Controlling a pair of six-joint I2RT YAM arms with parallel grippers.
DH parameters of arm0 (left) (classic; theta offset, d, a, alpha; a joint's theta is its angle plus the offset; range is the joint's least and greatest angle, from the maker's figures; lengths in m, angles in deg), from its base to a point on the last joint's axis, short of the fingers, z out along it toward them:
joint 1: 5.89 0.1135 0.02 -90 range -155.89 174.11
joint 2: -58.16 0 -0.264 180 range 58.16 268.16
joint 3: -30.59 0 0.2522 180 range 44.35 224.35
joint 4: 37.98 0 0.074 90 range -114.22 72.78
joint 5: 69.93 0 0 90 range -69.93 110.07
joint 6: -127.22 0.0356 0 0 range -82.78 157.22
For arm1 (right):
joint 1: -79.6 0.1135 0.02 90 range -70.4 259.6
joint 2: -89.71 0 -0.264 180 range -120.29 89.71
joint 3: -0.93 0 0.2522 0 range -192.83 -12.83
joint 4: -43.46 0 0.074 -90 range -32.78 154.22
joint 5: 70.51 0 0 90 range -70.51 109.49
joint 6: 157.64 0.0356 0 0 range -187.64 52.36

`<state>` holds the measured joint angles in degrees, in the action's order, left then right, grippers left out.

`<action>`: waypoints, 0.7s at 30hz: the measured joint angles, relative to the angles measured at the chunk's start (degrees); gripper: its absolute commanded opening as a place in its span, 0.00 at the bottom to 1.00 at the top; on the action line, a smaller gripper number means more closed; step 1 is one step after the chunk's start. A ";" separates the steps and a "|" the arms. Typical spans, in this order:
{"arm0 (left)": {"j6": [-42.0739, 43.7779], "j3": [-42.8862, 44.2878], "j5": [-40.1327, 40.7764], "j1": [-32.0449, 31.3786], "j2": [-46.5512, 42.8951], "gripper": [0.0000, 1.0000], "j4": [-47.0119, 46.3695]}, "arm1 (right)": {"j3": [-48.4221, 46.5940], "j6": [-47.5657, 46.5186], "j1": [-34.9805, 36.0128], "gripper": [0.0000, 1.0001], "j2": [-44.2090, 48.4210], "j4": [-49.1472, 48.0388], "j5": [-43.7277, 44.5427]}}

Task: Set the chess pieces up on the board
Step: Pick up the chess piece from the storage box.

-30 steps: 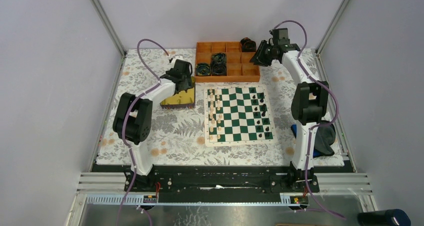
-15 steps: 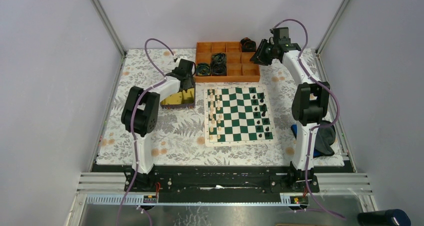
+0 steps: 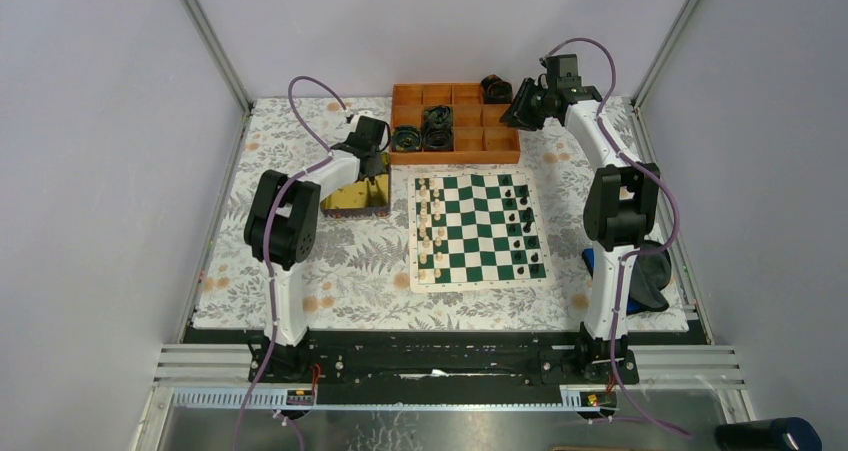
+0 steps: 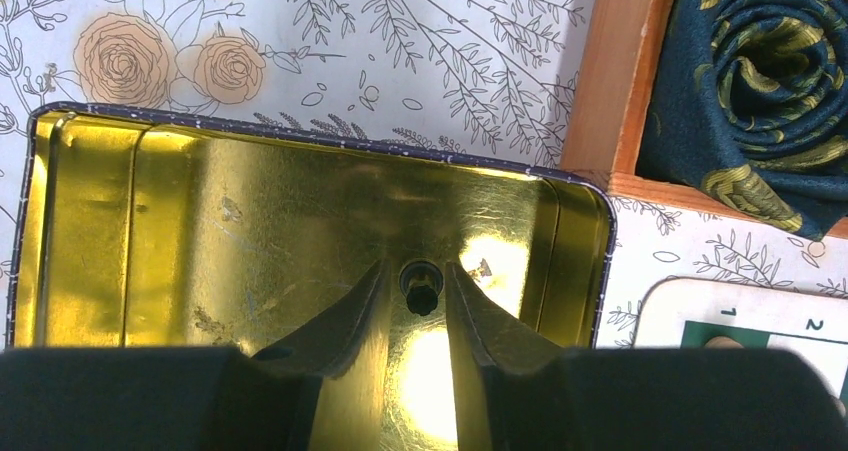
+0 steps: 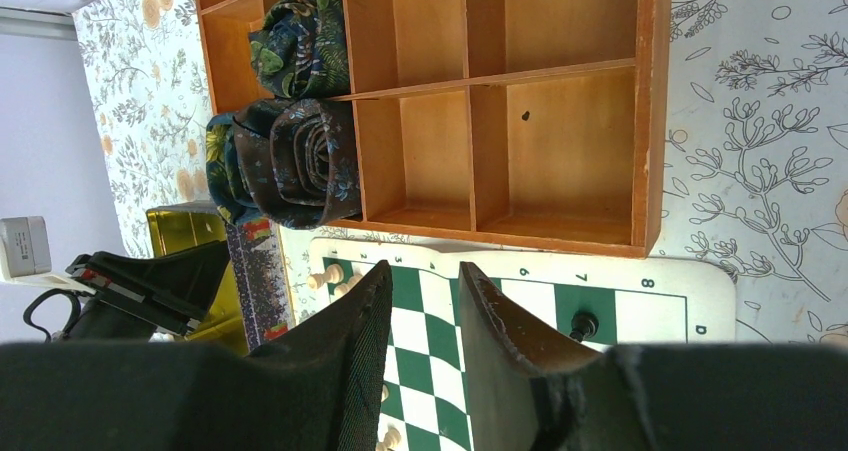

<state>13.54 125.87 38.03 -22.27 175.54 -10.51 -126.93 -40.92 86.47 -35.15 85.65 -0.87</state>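
Note:
The board (image 3: 478, 229) lies in the middle, with cream-white pieces (image 3: 430, 221) along its left side and black pieces (image 3: 520, 226) along its right. My left gripper (image 4: 421, 274) is down inside the shiny yellow tin (image 4: 250, 221). Its fingertips stand open on both sides of a small black chess piece (image 4: 421, 289) standing on the tin floor. My right gripper (image 5: 424, 276) hangs high over the board's far edge, jaws slightly apart and empty. A black piece (image 5: 583, 325) on the board shows beside its right finger.
The orange compartment tray (image 3: 455, 123) stands behind the board and holds dark rolled fabric coils (image 5: 300, 161). Its corner (image 4: 600, 71) nearly touches the tin. A dark blue object (image 3: 650, 276) lies at the right table edge. The floral cloth (image 3: 350, 261) covers the table.
My left arm shifted slightly right, keeping its gripper over the tin's far right end. The right arm stayed still.

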 measured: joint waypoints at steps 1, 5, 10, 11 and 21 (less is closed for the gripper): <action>0.00 0.00 -0.02 0.00 0.00 0.32 0.00 | 0.00 0.00 0.00 0.38 0.00 0.00 0.02; -0.11 -0.02 -0.02 0.00 0.00 0.28 0.02 | 0.00 0.00 0.00 0.38 0.00 0.00 0.02; -0.20 -0.02 -0.17 0.04 0.00 0.19 0.00 | 0.00 0.00 0.00 0.37 0.00 0.00 0.00; -0.20 -0.02 -0.22 0.04 0.00 0.17 0.02 | 0.00 0.00 0.00 0.37 0.00 0.00 0.00; -0.22 -0.07 -0.28 0.04 0.00 0.05 0.00 | 0.94 0.00 0.00 0.38 0.28 -0.09 0.02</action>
<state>13.32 125.80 37.74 -22.23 175.54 -10.51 -125.99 -40.92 86.47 -34.86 85.56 -0.84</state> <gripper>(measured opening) 0.175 0.375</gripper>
